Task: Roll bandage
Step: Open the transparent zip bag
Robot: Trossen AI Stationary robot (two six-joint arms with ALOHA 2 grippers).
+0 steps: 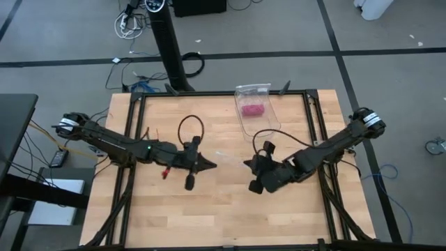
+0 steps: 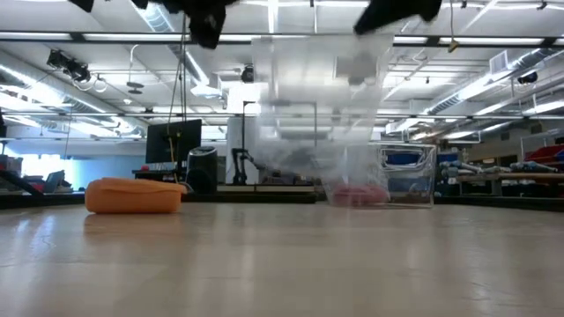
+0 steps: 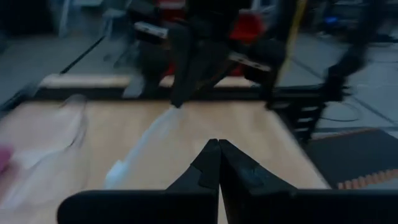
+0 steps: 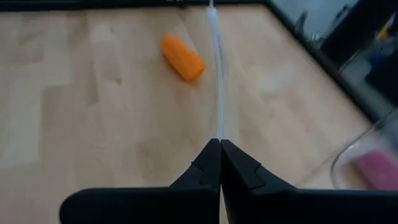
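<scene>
Our right gripper [image 1: 245, 164] pinches a clear plastic bag [image 2: 317, 114], seemingly for the bandage [image 4: 182, 56], rolled on the table beneath

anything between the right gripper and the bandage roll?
Nothing lies on the table between them. But the right gripper has its fingers shut on a clear plastic bag, whose edge stretches forward beside the bandage. The fingers likely can't take the roll until they release it.
</scene>
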